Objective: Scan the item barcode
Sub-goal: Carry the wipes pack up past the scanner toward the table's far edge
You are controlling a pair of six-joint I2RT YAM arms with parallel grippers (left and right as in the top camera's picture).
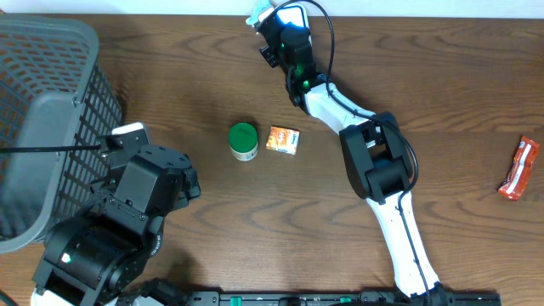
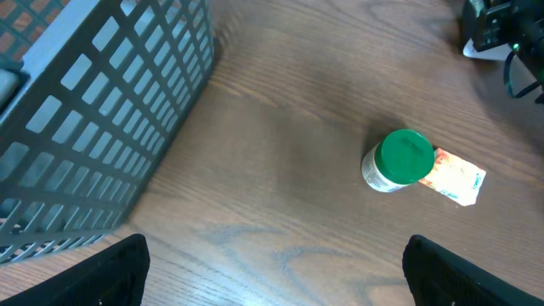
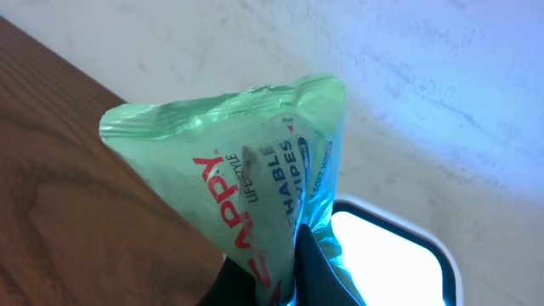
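Note:
My right gripper [image 3: 289,280] is shut on a green wipes packet [image 3: 246,161] with red lettering, pinching its lower edge between dark fingers [image 3: 323,272]. The packet stands up over the table's far edge, beside a bright white-rimmed device [image 3: 391,255]. From overhead, the packet [image 1: 257,17] shows at the top, past the end of the right arm [image 1: 293,51]. No barcode shows on the packet. My left gripper [image 2: 276,280] is open above bare wood near the basket, nothing between its fingers [image 2: 110,272].
A grey mesh basket [image 1: 42,110] stands at the left. A green-lidded jar [image 1: 243,141] and a small orange packet [image 1: 283,139] lie side by side mid-table. A red-orange snack bar [image 1: 518,167] lies at the right edge.

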